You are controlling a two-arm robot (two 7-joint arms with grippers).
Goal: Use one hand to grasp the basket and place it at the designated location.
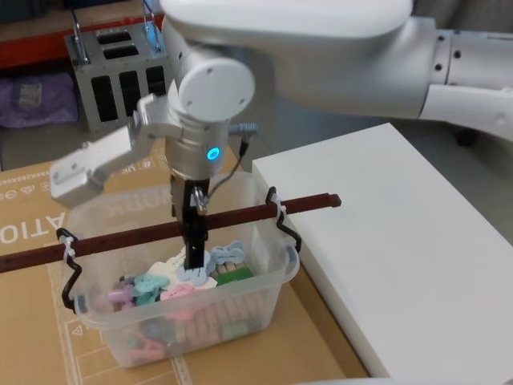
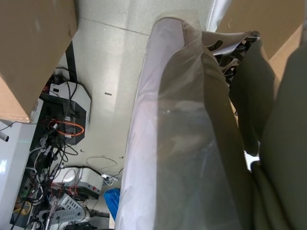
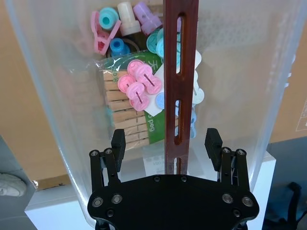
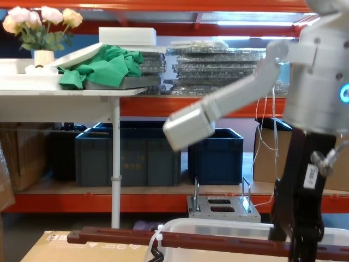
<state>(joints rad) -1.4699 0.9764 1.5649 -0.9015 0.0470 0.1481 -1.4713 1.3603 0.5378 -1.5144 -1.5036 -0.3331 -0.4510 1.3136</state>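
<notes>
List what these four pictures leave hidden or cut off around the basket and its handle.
Handle: head view, left end runs off the picture's edge.
Basket: chest view, bottom edge cuts off everything below the rim.
Contents: head view, lower layer blurs behind the translucent wall.
Peg pack: right wrist view, handle and pink clips cover part of its label.
Right gripper: chest view, bottom edge cuts off its fingertips.
</notes>
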